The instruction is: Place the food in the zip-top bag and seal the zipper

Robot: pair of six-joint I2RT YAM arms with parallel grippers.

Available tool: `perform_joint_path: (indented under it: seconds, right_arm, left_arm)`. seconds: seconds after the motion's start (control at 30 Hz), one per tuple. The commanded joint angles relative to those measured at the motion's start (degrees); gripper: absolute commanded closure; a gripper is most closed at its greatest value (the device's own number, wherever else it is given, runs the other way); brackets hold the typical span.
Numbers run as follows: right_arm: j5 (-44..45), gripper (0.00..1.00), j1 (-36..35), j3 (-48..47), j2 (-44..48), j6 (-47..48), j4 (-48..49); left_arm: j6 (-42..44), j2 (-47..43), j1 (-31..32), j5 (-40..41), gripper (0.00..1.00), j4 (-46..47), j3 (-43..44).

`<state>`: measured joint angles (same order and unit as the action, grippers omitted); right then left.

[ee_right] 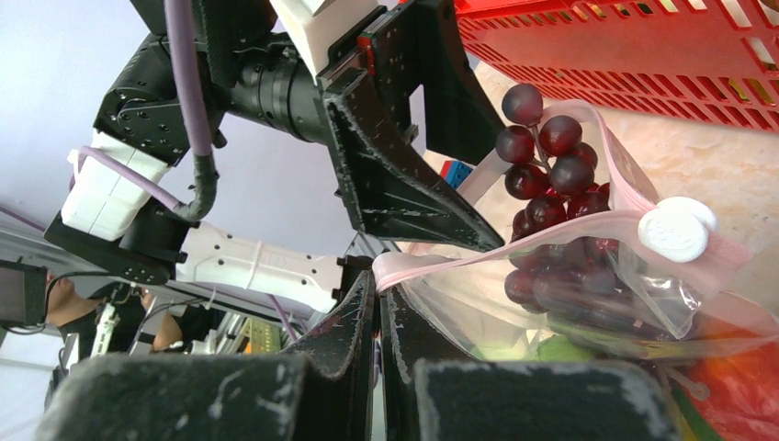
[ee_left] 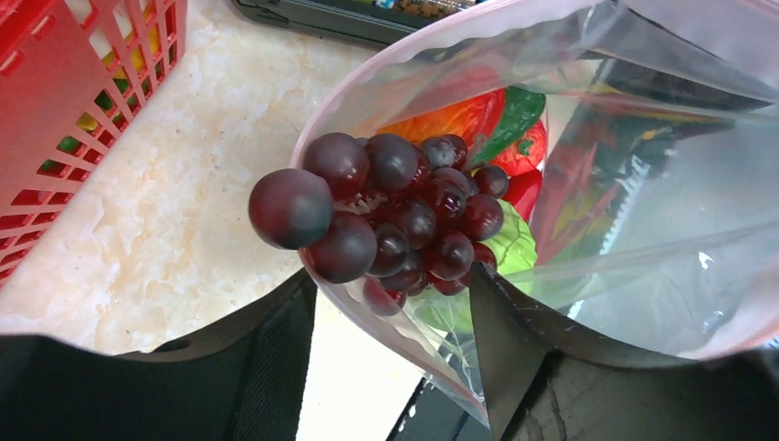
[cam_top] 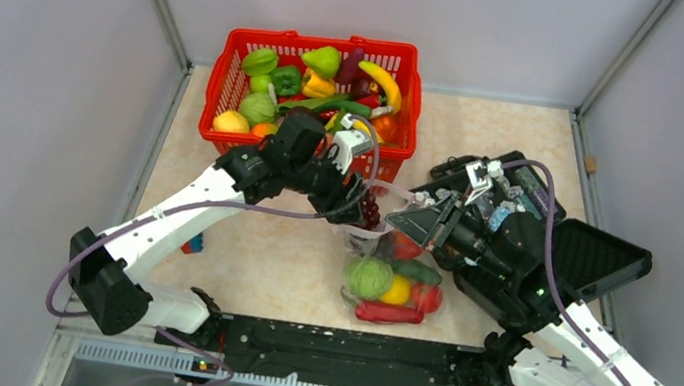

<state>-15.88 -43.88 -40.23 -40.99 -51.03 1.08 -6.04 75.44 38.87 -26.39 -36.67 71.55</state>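
Observation:
The zip-top bag [cam_top: 358, 246] lies mid-table with its mouth lifted. Inside it are a green cabbage [cam_top: 368, 276], a yellow lemon [cam_top: 396, 290], a red chili [cam_top: 388, 313], a tomato [cam_top: 426, 297] and a cucumber [cam_top: 418, 271]. My left gripper [ee_left: 393, 276] is open by the purple grapes [ee_left: 395, 216] at the bag's mouth, the bunch just beyond its fingertips. The bunch is half over the bag's pink rim [ee_left: 367, 73]. My right gripper [ee_right: 378, 285] is shut on the zipper [ee_right: 478, 259] and holds the mouth up. In the right wrist view the grapes [ee_right: 542, 156] sit partly inside the bag [ee_right: 643, 303].
A red lattice basket [cam_top: 236, 57] with more toy produce stands at the back, close behind the left gripper [cam_top: 363, 208]. An open black case [cam_top: 601, 260] lies to the right under the right arm. A small blue object [cam_top: 193, 245] lies by the left arm. A white round piece [ee_right: 678, 230] sits on the bag's strip.

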Motion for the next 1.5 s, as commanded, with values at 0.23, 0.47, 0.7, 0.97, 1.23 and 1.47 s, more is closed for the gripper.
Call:
perform_joint_path:
  seconds: [0.23,0.47,0.7,0.97,1.23,1.47]
  right_arm:
    - [0.50,1.00,-0.59,-2.31,0.17,0.25,4.24]
    - [0.15,1.00,-0.59,-2.46,0.21,0.34,4.46]
    - [-0.07,1.00,-0.59,-2.49,0.14,0.42,4.61]
    - [0.12,1.00,-0.59,-2.23,0.12,0.54,4.98]
    - [0.16,1.00,-0.59,-1.42,-0.61,0.69,6.75]
    - [0.80,1.00,-0.55,1.51,-1.13,-0.03,10.56]
  left_arm:
    - [4.35,-3.72,-0.02,-0.25,0.55,-4.36,3.58]
    - [5.07,-1.93,-0.02,0.78,0.74,-6.10,4.43]
    - [4.91,-0.13,-0.01,-0.84,0.63,-5.12,4.75]
    - [4.96,-0.48,-0.02,2.17,1.00,-4.07,4.83]
    - [4.04,-12.39,-0.02,6.98,1.00,4.08,5.63]
    - [7.12,-17.87,-0.02,3.64,1.00,5.50,4.47]
